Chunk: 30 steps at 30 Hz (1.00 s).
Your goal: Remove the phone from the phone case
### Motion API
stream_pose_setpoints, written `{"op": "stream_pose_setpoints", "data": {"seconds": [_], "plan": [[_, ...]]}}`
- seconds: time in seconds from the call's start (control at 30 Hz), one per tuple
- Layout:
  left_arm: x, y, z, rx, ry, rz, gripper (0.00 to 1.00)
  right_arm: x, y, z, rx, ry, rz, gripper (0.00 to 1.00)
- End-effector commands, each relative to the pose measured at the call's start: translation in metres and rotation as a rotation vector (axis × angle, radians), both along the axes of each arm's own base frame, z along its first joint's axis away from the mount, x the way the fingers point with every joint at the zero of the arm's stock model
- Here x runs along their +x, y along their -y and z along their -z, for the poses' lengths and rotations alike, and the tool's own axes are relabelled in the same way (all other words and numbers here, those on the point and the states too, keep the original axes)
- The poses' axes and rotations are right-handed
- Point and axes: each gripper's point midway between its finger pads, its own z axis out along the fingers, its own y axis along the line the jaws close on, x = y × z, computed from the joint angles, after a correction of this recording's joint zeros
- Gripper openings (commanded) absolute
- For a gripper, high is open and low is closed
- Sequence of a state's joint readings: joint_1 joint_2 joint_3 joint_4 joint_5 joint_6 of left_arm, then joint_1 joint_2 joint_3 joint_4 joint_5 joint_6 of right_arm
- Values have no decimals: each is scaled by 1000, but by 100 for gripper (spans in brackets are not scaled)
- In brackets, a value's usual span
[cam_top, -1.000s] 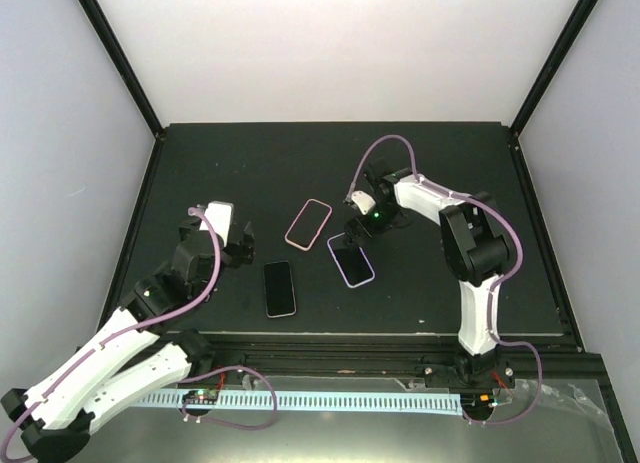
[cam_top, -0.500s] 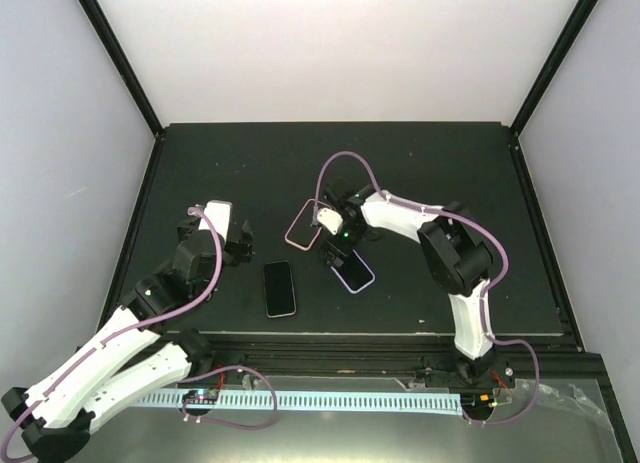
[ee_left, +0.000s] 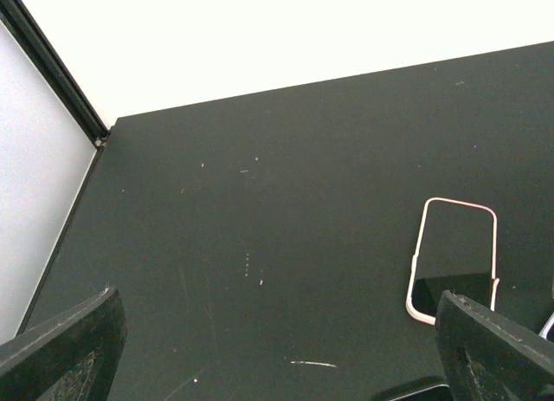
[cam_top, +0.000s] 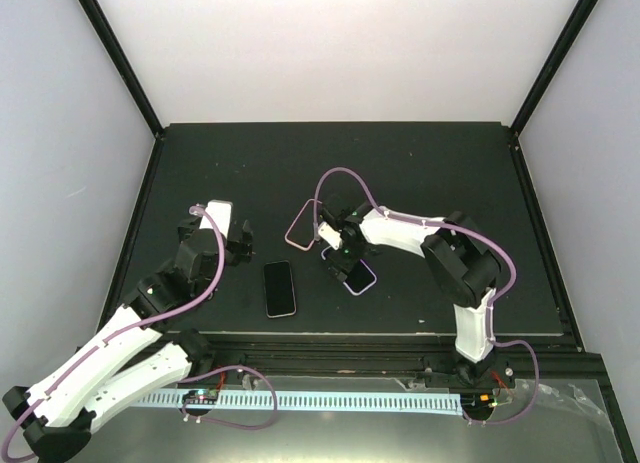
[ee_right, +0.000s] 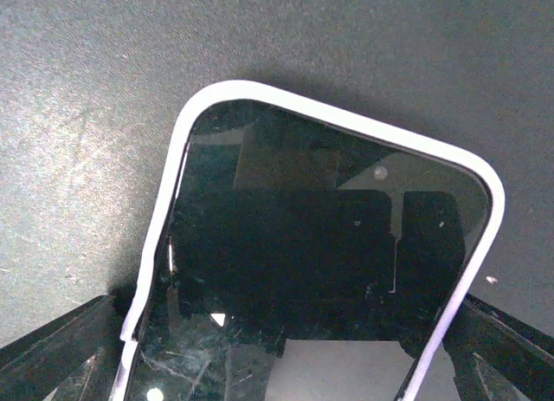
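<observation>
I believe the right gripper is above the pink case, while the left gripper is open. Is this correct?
Not quite. The right gripper is above the lavender-cased phone, not the pink case, as the top external view shows. The left gripper is indeed open.

A dark phone (cam_top: pixel 280 288) lies flat on the black table (cam_top: pixel 430 163), near a pink case (ee_left: pixel 452 258)

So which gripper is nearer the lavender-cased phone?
Right. The right gripper straddles the lavender-cased phone; the left gripper sits well off to its left, beyond the bare phone.
</observation>
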<state>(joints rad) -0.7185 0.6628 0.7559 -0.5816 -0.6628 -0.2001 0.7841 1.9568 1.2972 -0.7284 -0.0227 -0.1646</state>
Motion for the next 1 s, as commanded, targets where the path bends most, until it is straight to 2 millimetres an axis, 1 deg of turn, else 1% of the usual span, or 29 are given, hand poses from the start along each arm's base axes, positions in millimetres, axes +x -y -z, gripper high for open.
{"op": "stream_pose_setpoints", "data": {"seconds": [0.0,0.2,0.33,0.4,0.47,0.6,0.67,0.73,0.8,0.93,0.97], "plan": [[3,-3,-5,4,18,-15,99,-11,24,11,-99,-21,59,100],[2,-4,-5,2,20,-17,99,-20,42,20,-159,-29,92,100],[2,-4,-5,2,20,-18,99,-14,50,18,-176,21,139,98],[2,-4,-5,0,21,-19,99,-10,52,17,-186,43,156,94],[2,-4,-5,2,20,-19,99,-9,53,17,-192,44,158,86],[2,-5,-5,2,21,-22,99,-18,47,22,-171,-12,136,68],[2,-4,-4,1,19,-20,99,-21,44,19,-149,-29,130,64],[3,-2,-2,5,11,-12,99,-18,42,9,-117,-4,128,61],[5,1,1,8,-1,-4,99,-14,36,-9,-49,30,127,61],[7,3,7,14,-30,-7,99,-14,19,-60,163,130,73,62],[7,5,8,8,-37,-7,99,-15,18,-73,214,169,65,61]]}}
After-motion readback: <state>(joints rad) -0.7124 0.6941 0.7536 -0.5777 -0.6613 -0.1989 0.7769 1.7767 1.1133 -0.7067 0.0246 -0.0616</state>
